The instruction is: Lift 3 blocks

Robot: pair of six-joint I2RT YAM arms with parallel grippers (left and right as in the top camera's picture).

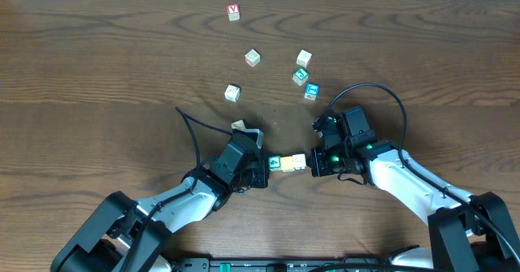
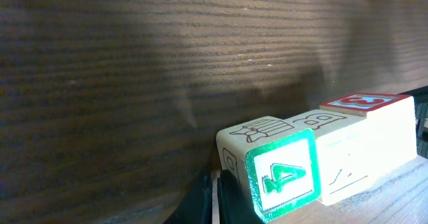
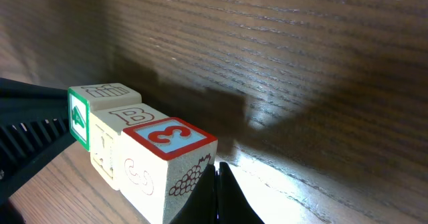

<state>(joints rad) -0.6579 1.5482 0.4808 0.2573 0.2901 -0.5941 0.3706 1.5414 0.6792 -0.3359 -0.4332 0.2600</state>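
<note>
Three blocks stand in a tight row between my two grippers in the overhead view: a green-faced one, a yellow one and a pale one. My left gripper is shut and its closed fingertips press on the green end. At the pale end my right gripper, also shut, presses from the other side. In the left wrist view the left gripper meets the green block. In the right wrist view the right gripper touches the red-topped block. Whether the row is off the table I cannot tell.
Several loose cubes lie farther back on the wooden table: a red-marked one, pale ones, a teal one and a blue one. Another cube sits just behind the left wrist.
</note>
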